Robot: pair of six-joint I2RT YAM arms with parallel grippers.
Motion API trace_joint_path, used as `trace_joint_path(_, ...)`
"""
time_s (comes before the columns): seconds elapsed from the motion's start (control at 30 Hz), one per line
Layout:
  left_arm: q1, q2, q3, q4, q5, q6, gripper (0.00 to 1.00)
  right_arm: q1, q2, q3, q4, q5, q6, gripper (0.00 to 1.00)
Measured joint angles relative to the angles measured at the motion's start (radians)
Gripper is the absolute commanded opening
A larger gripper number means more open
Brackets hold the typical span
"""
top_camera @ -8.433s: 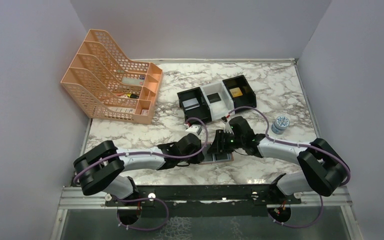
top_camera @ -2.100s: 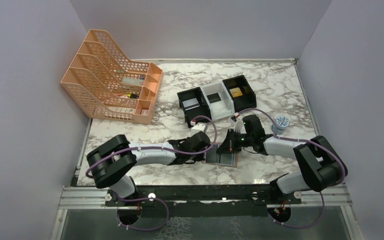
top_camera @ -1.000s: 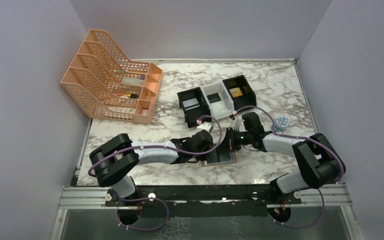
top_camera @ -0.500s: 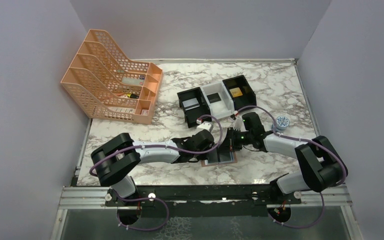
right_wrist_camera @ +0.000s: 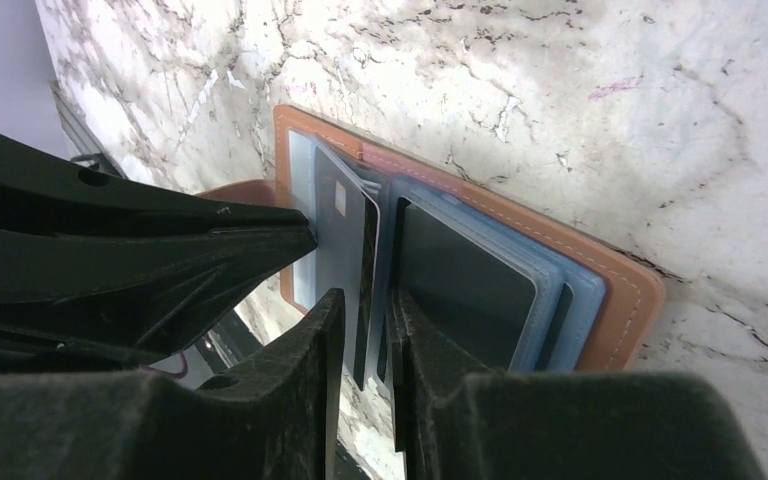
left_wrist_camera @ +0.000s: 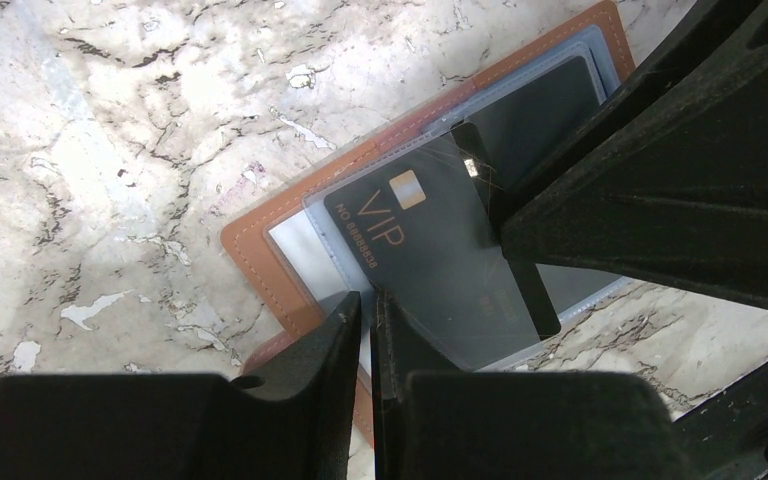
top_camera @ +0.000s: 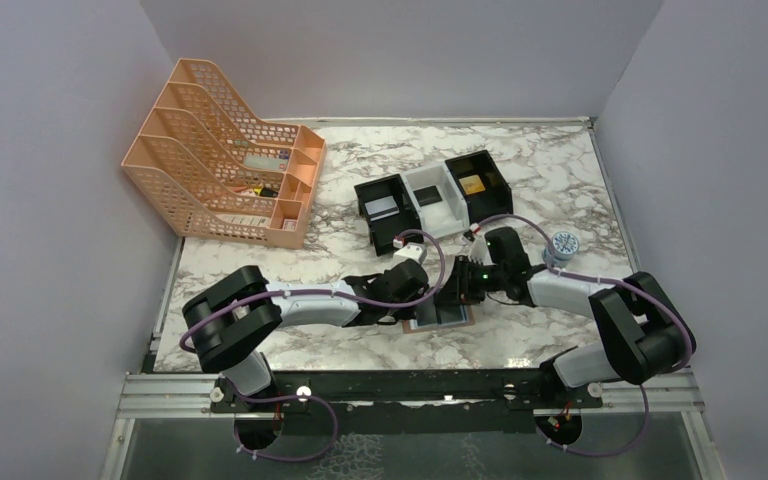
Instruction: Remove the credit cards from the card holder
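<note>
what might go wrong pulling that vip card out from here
The right gripper is still slightly open and might pinch the card together with its clear sleeve, so a pull may drag the holder along. The left gripper appears to grip only the holder's edge and could slip off. The two grippers sit almost touching, so either one moving may knock the other.

A lab test booth: plain grey walls (top_camera: 60, 250) enclose a marble-patterned table (top_camera: 530, 160) edged by a metal rail (top_camera: 410, 396)

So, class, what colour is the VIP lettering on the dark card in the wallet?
Gold lettering on the dark grey card; it shows best in the left wrist view.
</note>
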Motion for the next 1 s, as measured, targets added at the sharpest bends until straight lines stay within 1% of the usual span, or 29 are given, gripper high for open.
trace_joint_path(0.1,0.0,0.002,0.002,0.0,0.0,0.0,0.12,0.0,0.001,-0.004,0.015,0.0,0.001,0.23)
trace_joint_path(0.17,0.0,0.004,0.005,-0.001,0.0,0.0,0.11,0.0,0.008,-0.009,0.034,-0.008,0.001,0.2)
trace_joint_path(0.23,0.0,0.007,0.007,0.0,0.0,0.0,0.11,0.0,0.017,-0.019,0.061,-0.026,0.005,0.14)
trace_joint_path(0.33,0.0,0.007,0.007,0.0,0.0,0.0,0.11,0.0,0.025,-0.038,0.087,-0.048,0.017,0.08)
trace_joint_path(0.4,0.0,0.007,0.007,0.0,-0.001,0.0,0.1,0.0,0.025,-0.042,0.09,-0.049,0.019,0.01)
trace_joint_path(0.67,-0.007,0.003,0.009,-0.019,-0.044,-0.001,0.1,0.0,-0.041,-0.051,0.087,-0.053,0.023,0.01)
trace_joint_path(0.83,-0.007,-0.01,0.008,-0.05,-0.076,-0.001,0.1,0.0,-0.043,-0.052,0.087,-0.063,0.023,0.02)
trace_joint_path(0.9,-0.006,-0.018,0.006,-0.069,-0.092,-0.002,0.12,0.0,-0.043,-0.052,0.086,-0.063,0.024,0.02)
trace_joint_path(1.0,-0.006,-0.041,-0.009,-0.09,-0.101,-0.003,0.2,0.0,-0.04,-0.052,0.086,-0.063,0.025,0.02)
